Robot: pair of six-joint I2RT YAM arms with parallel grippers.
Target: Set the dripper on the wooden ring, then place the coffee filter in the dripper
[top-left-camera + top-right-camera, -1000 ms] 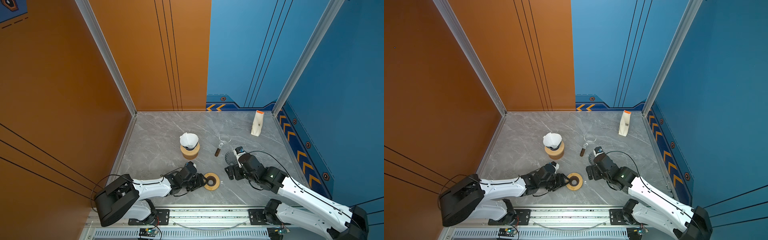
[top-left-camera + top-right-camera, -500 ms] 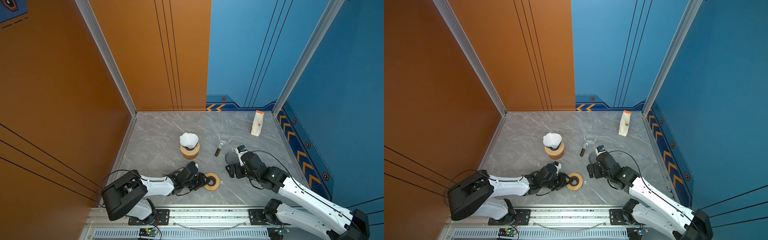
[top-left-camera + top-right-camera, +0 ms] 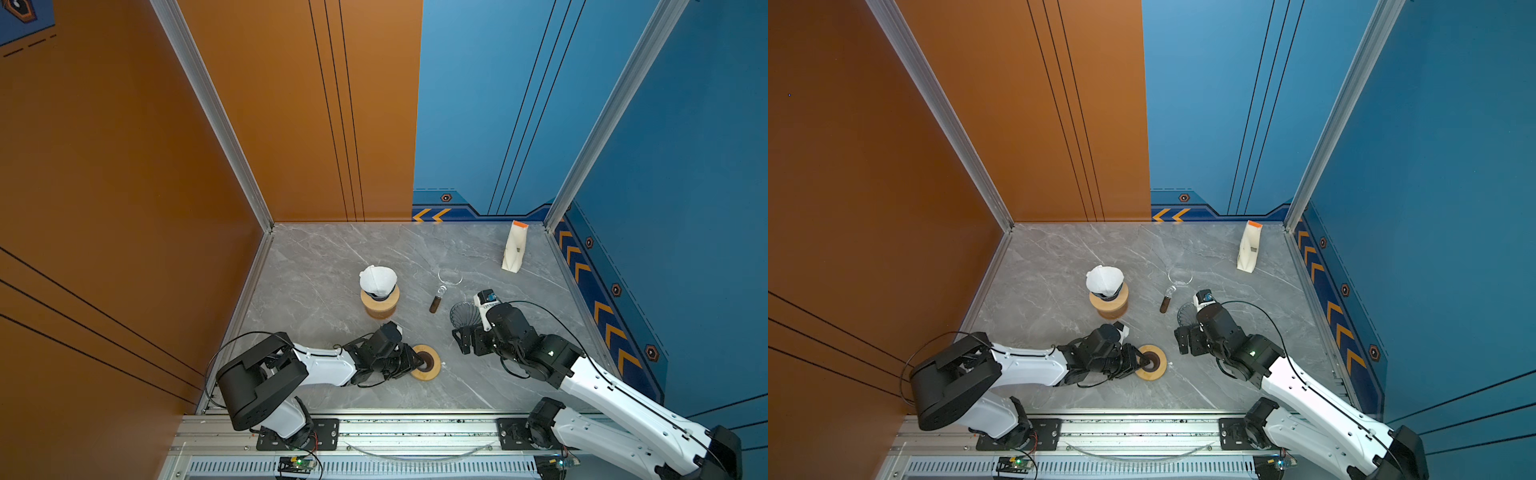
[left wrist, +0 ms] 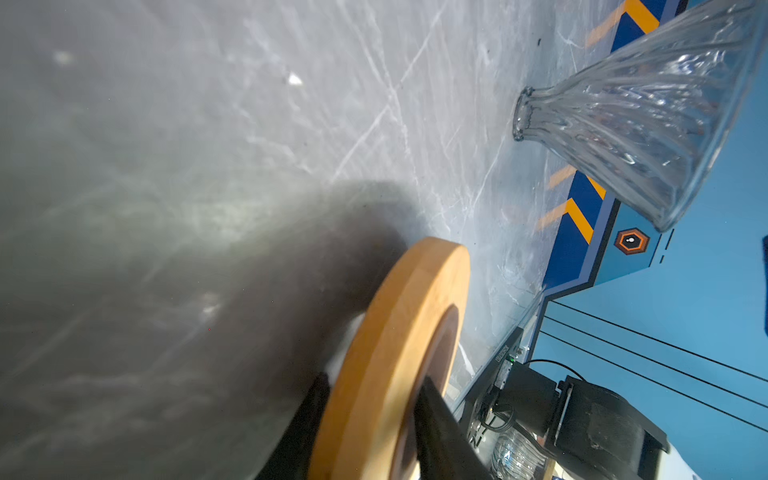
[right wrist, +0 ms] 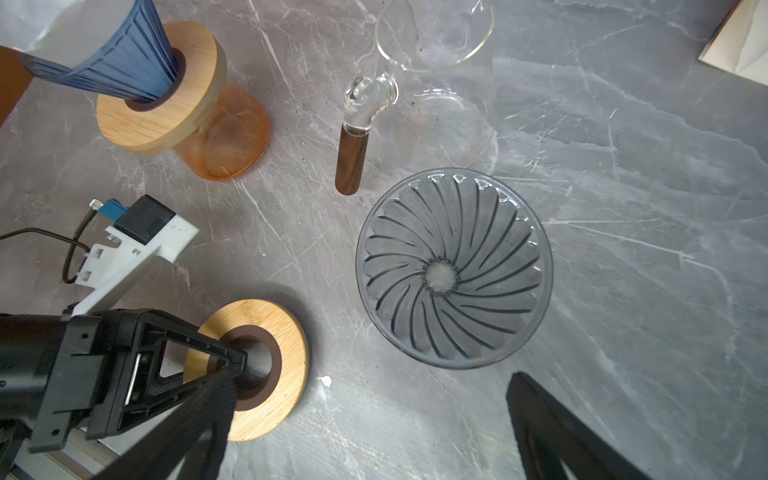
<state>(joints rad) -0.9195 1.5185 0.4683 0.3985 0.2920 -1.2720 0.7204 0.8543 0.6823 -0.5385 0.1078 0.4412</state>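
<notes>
The white coffee filter point(image 3: 377, 279) point(image 3: 1104, 279) sits in a blue ribbed cone point(image 5: 116, 62) on a wooden-topped amber glass point(image 5: 224, 141). A clear grey ribbed dripper point(image 3: 465, 313) point(image 3: 1185, 313) point(image 5: 453, 270) point(image 4: 644, 116) stands alone on the table. My right gripper point(image 5: 374, 424) point(image 3: 461, 343) hovers open just short of it, holding nothing. My left gripper point(image 4: 374, 380) point(image 3: 417, 361) point(image 5: 232, 361) lies low on the table. It is closing on a loose wooden ring point(image 3: 434, 368) point(image 3: 1156, 370) point(image 5: 286, 374), one finger in the hole and one outside the rim.
A glass server point(image 3: 450, 276) point(image 5: 436, 41) with a dark wooden handle point(image 5: 349, 158) stands just behind the clear dripper. A white carton with an orange top point(image 3: 514, 247) point(image 3: 1249, 247) is at the back right. Walls enclose the grey marble table point(image 3: 324, 266).
My left gripper's jaws have narrowed around the wooden ring's band. The right arm has stayed close to the clear dripper, its jaws still wide.
</notes>
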